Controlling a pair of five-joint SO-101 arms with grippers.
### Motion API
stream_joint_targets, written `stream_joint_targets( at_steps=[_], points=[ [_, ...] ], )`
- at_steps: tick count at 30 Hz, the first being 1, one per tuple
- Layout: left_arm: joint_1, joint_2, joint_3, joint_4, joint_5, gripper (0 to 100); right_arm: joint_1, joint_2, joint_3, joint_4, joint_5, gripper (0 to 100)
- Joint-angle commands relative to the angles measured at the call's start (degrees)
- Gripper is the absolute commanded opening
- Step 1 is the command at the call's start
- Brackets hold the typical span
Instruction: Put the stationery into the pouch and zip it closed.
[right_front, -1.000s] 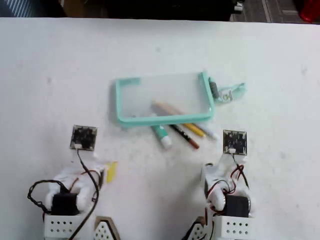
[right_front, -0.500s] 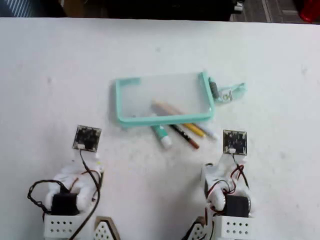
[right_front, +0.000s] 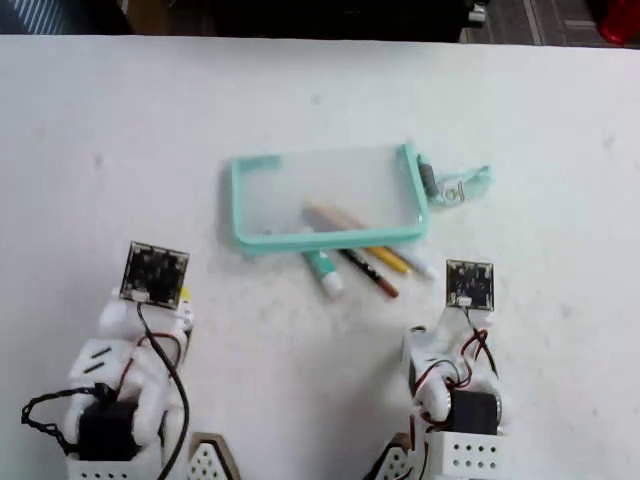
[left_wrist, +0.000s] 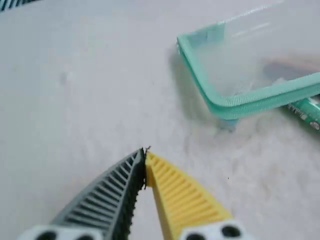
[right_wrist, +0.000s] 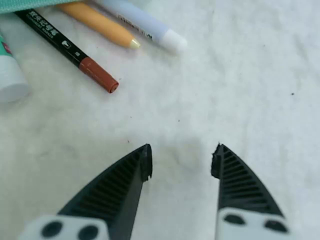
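A clear pouch (right_front: 328, 196) with a mint-green zip border lies flat mid-table; its corner (left_wrist: 235, 75) is in the left wrist view. Several pens stick out from under its near edge: a green-and-white one (right_front: 324, 271), a black pen with a brown cap (right_wrist: 70, 53), an orange pencil (right_wrist: 100, 26) and a pale blue pen (right_wrist: 145, 25). My left gripper (left_wrist: 145, 152) is shut with nothing in it, low over the table, near-left of the pouch. My right gripper (right_wrist: 181, 160) is open just short of the pen tips.
The zip pull with a mint tab (right_front: 458, 186) lies at the pouch's right end. Both arm bases (right_front: 115, 430) (right_front: 455, 415) sit at the near edge. Bare white table (right_front: 560, 120) surrounds the pouch on all sides.
The left arm has swung to the left and its wrist has moved a little away from the pouch. The right arm, pouch and pens have kept still.
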Motion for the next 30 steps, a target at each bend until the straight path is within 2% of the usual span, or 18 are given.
stream_joint_targets(
  at_steps=[1,7,11,15,18,24,26,30],
  points=[
    [2.2,0.0,-3.0,-6.2,-1.0,3,0.0,-0.2,0.5,0.4,0.4,19.7],
    [8.4,0.0,-3.0,-9.8,-1.0,3,-0.1,-0.3,0.5,-0.4,0.4,19.7],
    [13.5,0.0,-3.2,-17.4,-1.0,3,0.6,-0.3,0.5,-10.8,0.2,19.7],
    [18.2,0.1,-3.3,-21.5,-1.0,3,5.1,-0.3,0.5,-23.5,0.3,19.7],
    [20.1,0.1,-3.3,-21.8,-0.9,3,7.0,-0.3,0.5,-29.1,0.4,19.7],
    [20.4,0.7,-8.6,-23.9,2.4,3,11.2,-0.3,0.5,-30.0,0.5,19.7],
    [20.4,4.6,-12.6,-23.9,4.0,3,13.8,-0.3,0.5,-29.9,3.5,19.7],
    [20.4,22.8,-20.1,-24.2,6.4,3,14.4,-0.2,0.5,-27.4,17.0,19.6]
  ],
)
